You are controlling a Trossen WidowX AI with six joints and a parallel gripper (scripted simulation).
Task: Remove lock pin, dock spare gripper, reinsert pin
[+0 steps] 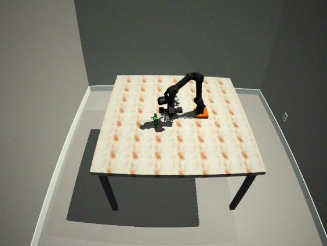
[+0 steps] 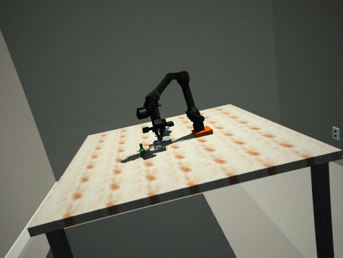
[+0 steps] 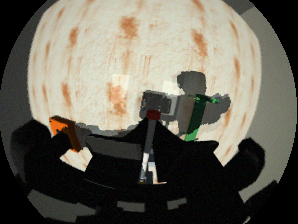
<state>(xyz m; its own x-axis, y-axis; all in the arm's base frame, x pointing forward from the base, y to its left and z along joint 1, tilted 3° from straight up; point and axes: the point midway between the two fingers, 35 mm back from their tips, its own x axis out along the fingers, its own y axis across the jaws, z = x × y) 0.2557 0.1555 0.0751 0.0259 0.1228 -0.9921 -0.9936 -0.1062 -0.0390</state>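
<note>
The lock pin (image 3: 153, 115) looks red, pinched in the gripper (image 1: 170, 116) (image 2: 160, 137) (image 3: 149, 119) over the pale table (image 1: 180, 151) (image 2: 170, 179) (image 3: 95, 65) with orange spots. Gray walls (image 1: 174, 38) (image 2: 121, 42) stand around. I can't tell which way its long side points.

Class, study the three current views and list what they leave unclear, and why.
- Whatever the gripper grips: top and exterior, too small; wrist, only a dark red end shows.
- Lower end of the green object: wrist, behind the black gripper body.
- Pale fixture: exterior, partly behind the gripper; whether a pin crosses it is too small to tell.
</note>
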